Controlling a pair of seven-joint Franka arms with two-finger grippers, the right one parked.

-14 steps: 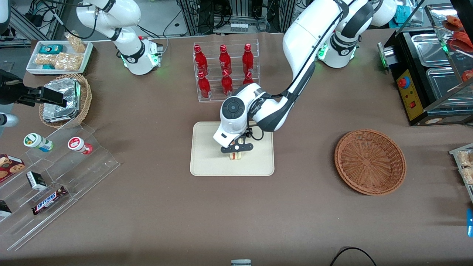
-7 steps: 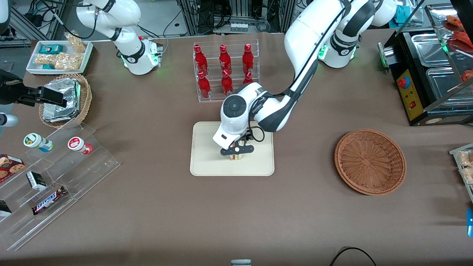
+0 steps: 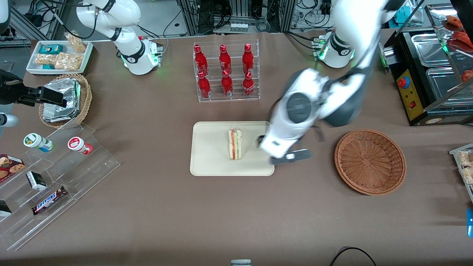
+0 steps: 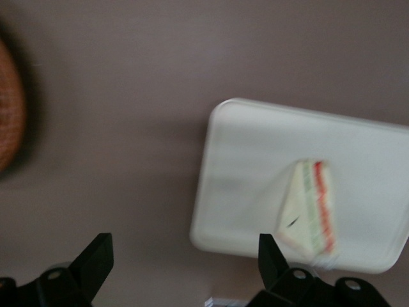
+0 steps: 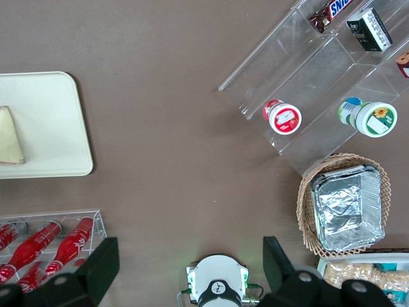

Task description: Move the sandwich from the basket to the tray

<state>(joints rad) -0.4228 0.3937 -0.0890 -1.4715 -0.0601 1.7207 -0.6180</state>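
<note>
The sandwich (image 3: pixel 235 144) lies on the cream tray (image 3: pixel 210 162), a pale wedge with its red and green filling edge facing up; the left wrist view shows the sandwich (image 4: pixel 308 211) resting alone on the tray (image 4: pixel 243 166). My gripper (image 3: pixel 290 157) hangs above the table between the tray and the round reddish-brown basket (image 3: pixel 370 161), raised and blurred. In the left wrist view my gripper (image 4: pixel 182 256) is open, its black fingers (image 4: pixel 96 259) spread wide with brown tablecloth and a corner of the tray between them. The basket (image 4: pixel 9 115) holds nothing that I can see.
A clear rack of red bottles (image 3: pixel 225 72) stands farther from the front camera than the tray. A tan basket with foil packets (image 3: pixel 64 99), a white snack tray (image 3: pixel 59 57) and clear tiered shelves (image 3: pixel 55 177) lie toward the parked arm's end. A black appliance (image 3: pixel 425 81) stands toward the working arm's end.
My gripper has let go of the sandwich, which now lies on the tray. The arm rose and swung away from the tray toward the basket.
</note>
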